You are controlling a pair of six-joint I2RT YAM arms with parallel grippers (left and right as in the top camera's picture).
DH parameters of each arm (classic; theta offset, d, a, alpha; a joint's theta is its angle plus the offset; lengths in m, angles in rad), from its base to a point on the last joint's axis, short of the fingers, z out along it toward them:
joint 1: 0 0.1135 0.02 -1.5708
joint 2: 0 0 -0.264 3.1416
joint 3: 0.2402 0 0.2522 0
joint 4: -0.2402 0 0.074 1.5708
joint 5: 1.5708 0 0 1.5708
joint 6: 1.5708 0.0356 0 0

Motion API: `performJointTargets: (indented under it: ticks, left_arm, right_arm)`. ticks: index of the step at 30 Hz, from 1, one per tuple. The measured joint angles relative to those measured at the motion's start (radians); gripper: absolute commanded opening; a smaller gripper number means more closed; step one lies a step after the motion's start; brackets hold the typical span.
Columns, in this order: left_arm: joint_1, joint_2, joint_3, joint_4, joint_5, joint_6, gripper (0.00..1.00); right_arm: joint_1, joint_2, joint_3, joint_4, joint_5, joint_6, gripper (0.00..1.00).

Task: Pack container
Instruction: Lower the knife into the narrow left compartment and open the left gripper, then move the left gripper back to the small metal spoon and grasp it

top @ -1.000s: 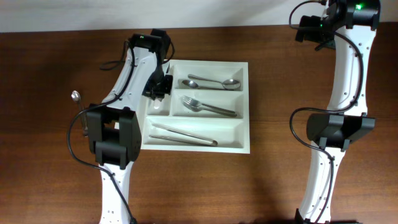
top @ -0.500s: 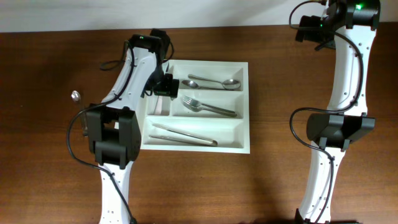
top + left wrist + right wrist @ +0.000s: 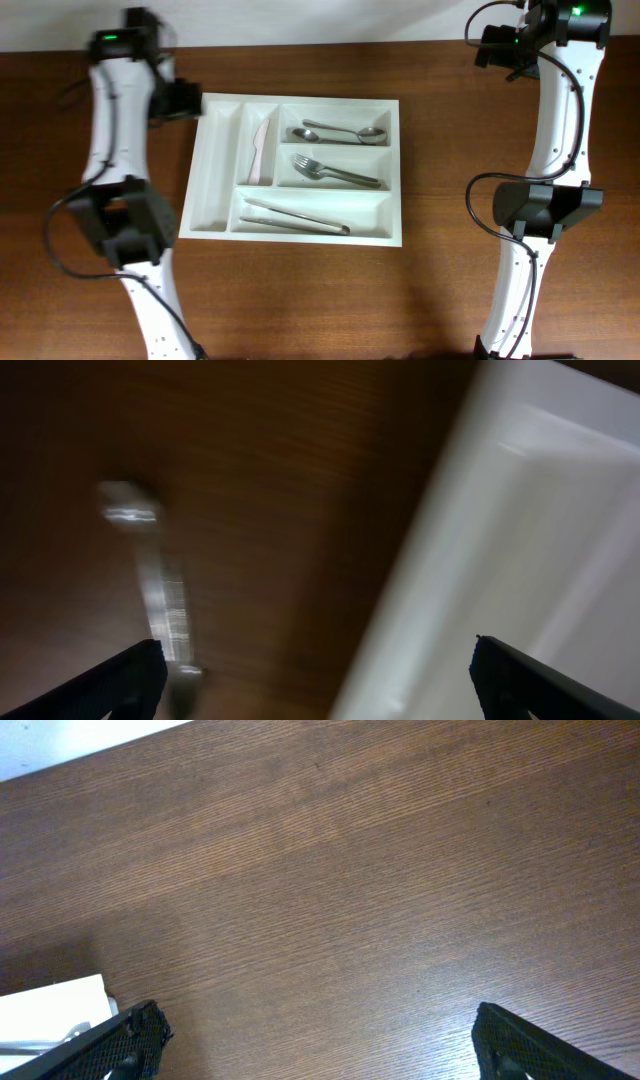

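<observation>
Left tool (jaws wide) sees blurred spoon, hidden overhead.

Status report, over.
Left gripper open by cutlery tray left edge; right gripper open over table. Tray holds spoons, forks, tongs, white knife. Blurred metal utensil outside tray.

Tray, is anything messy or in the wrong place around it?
One thing: a shiny metal piece, likely a spoon, lies on the wood table just outside the tray, not in a compartment. It is blurred in the left wrist view. Inside the tray the cutlery lies neatly.
</observation>
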Motion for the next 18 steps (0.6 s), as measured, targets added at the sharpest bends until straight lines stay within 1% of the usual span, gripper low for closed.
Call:
performJointTargets:
  ticks: [3, 7, 14, 18]
  left_arm:
    - [0.098, 0.000, -0.002, 0.033, -0.004, -0.003, 0.97]
    - [0.176, 0.000, -0.034, 0.110, -0.013, -0.004, 0.97]
    - [0.187, 0.000, -0.223, 0.282, -0.016, -0.004, 0.95]
    - [0.180, 0.025, -0.283, 0.321, -0.016, -0.004, 0.93]
  right_arm:
    - [0.000, 0.000, 0.000, 0.000, 0.000, 0.000, 0.99]
    - [0.000, 0.000, 0.000, 0.000, 0.000, 0.000, 0.99]
    - [0.000, 0.000, 0.000, 0.000, 0.000, 0.000, 0.99]
    - [0.000, 0.000, 0.000, 0.000, 0.000, 0.000, 0.99]
